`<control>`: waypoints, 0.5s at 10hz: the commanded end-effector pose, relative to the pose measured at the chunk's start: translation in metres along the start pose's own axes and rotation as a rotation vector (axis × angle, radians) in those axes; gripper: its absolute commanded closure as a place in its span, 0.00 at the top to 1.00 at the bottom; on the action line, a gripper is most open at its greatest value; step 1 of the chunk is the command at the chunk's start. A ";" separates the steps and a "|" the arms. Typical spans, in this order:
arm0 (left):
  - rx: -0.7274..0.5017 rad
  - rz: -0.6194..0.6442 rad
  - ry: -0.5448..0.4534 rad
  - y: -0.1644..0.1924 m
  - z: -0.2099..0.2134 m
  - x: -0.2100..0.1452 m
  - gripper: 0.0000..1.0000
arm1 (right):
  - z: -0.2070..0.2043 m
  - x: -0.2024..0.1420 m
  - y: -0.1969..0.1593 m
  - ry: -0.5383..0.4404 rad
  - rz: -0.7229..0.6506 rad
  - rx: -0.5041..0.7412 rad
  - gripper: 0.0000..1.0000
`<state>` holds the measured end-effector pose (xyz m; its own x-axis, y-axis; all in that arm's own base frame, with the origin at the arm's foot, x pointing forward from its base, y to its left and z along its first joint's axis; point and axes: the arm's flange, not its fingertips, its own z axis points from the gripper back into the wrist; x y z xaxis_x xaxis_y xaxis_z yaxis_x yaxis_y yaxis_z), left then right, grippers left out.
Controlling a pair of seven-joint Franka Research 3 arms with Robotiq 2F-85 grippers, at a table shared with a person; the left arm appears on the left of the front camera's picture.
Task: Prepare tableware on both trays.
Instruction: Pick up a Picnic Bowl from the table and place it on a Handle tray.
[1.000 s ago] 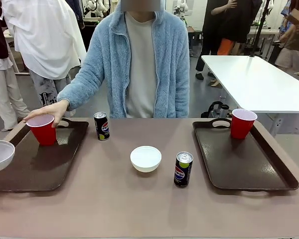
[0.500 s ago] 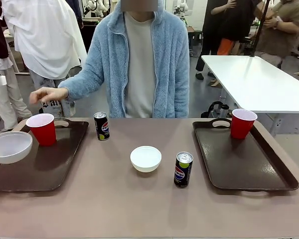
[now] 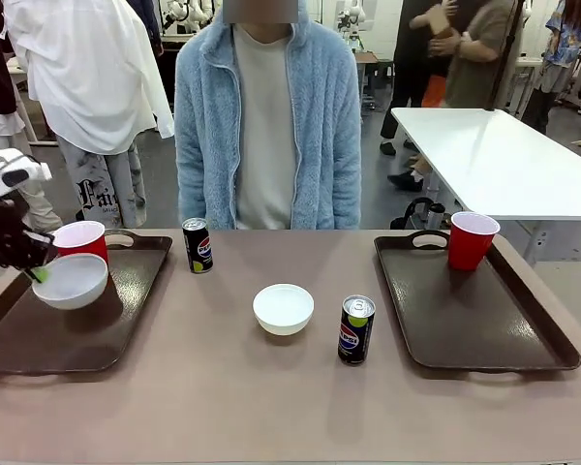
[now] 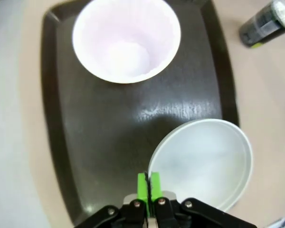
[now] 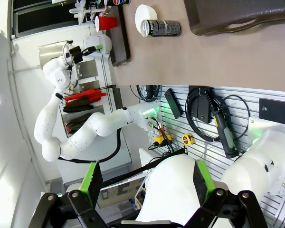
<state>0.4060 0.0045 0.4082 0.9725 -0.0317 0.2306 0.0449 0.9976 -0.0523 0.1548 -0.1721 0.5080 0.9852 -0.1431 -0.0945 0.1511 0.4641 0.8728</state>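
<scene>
Swinging in from the tabletop's left edge, left claw (image 3: 37,274) (pinching its rim) now holds the white bowl (image 3: 73,282) over the left tray (image 3: 102,341); just needs lowering. Meanwhile right claw (image 5: 147,180) gapes wide.

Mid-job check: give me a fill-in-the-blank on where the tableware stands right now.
1. The left gripper is shut on a bowl's ____.
2. That bowl is over the left tray, next to a ____ cup.
3. The other bowl sits ____ that tray and the right tray.
4. The right gripper is ____.
Missing words: rim; red; between; open.
</scene>
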 end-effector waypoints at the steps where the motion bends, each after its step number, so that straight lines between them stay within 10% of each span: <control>1: -0.013 -0.011 0.024 -0.001 -0.042 -0.045 0.03 | -0.001 0.001 0.000 0.009 -0.013 0.004 1.00; 5: -0.029 -0.010 0.060 0.001 -0.065 -0.048 0.03 | -0.001 0.001 0.000 0.009 -0.013 0.004 1.00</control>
<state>0.4193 0.0044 0.3559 0.9879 -0.0346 0.1515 0.0431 0.9976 -0.0535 0.1548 -0.1721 0.5080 0.9852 -0.1430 -0.0945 0.1511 0.4642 0.8727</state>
